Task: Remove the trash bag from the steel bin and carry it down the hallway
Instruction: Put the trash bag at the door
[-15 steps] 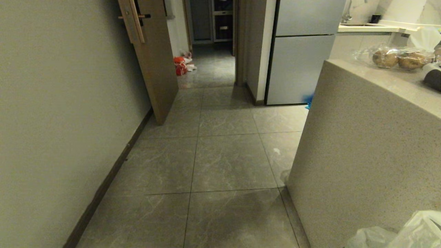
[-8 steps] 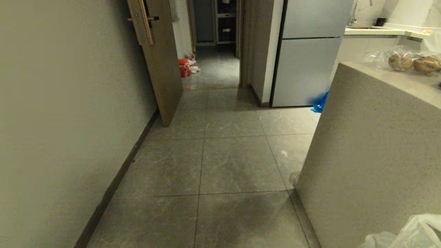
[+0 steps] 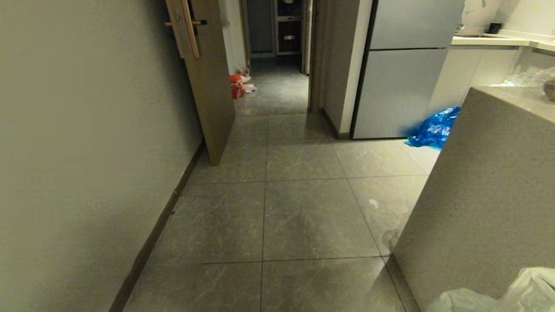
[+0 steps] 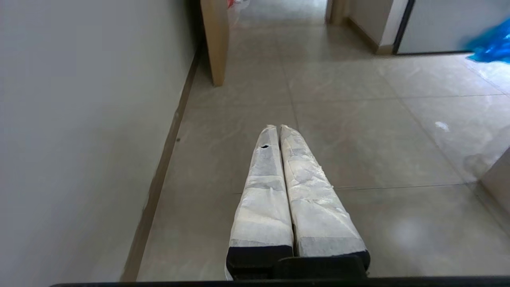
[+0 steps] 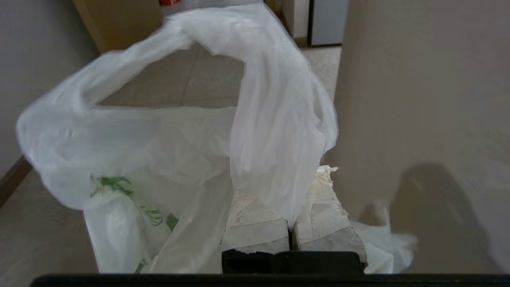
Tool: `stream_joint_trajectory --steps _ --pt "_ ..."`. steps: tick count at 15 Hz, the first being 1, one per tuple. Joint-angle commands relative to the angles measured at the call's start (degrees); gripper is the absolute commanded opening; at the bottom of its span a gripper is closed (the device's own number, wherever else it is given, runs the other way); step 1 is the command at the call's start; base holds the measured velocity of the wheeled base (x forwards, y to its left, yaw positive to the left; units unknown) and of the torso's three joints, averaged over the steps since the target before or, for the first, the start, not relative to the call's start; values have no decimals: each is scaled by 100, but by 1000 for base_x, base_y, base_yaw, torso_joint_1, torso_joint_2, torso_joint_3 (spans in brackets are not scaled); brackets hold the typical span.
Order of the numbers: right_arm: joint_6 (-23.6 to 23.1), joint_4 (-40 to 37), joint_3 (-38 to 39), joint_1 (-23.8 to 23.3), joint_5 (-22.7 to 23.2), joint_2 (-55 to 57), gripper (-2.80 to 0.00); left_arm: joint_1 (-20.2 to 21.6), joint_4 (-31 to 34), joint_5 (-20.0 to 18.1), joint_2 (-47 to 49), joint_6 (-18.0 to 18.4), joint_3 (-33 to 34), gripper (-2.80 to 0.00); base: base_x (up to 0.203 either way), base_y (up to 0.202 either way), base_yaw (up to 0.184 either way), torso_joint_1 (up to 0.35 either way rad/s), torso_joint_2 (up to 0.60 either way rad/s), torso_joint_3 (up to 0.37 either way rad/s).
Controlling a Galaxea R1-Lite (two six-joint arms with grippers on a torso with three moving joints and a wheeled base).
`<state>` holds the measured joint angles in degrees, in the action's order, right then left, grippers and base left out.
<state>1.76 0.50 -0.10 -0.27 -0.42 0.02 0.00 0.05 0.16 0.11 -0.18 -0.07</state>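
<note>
The trash bag (image 5: 159,151), thin translucent white plastic with green marks, hangs billowing in front of my right gripper (image 5: 285,179), which is shut on a gathered fold of it. The bag hides the fingertips. A corner of the bag (image 3: 511,294) shows at the lower right of the head view. My left gripper (image 4: 277,127) is shut and empty, held level above the hallway floor (image 3: 303,216) of grey marbled tiles. The steel bin is out of view.
A cream wall (image 3: 86,130) with a dark baseboard runs along the left. An open wooden door (image 3: 212,86) juts into the passage ahead. A speckled counter block (image 3: 490,195) stands close on the right. Beyond it are a fridge (image 3: 403,86) and a blue plastic bag (image 3: 433,128). An orange-red bag (image 3: 237,86) lies far down.
The whole head view has shifted, so the camera has moved: the counter now sits further right and the blue bag has come into full view. Both grippers stay shut.
</note>
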Motion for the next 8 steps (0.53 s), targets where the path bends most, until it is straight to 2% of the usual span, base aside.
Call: stream_joint_trajectory --steps 1,2,4,8 --pt "0 2 1 0 -2 6 -280 0 -5 2 -2 -6 -1 -280 195 2 -1 7 2 2" --pt "0 2 1 0 -2 6 -280 0 4 2 -2 -8 -1 -280 170 -8 2 5 5 1" --pt "0 2 1 0 -2 6 -280 0 4 2 -2 -8 -1 -280 70 -44 4 2 0 0" --pt "0 2 1 0 -2 6 -280 0 4 2 -2 -5 -1 -280 179 -167 1 3 4 3"
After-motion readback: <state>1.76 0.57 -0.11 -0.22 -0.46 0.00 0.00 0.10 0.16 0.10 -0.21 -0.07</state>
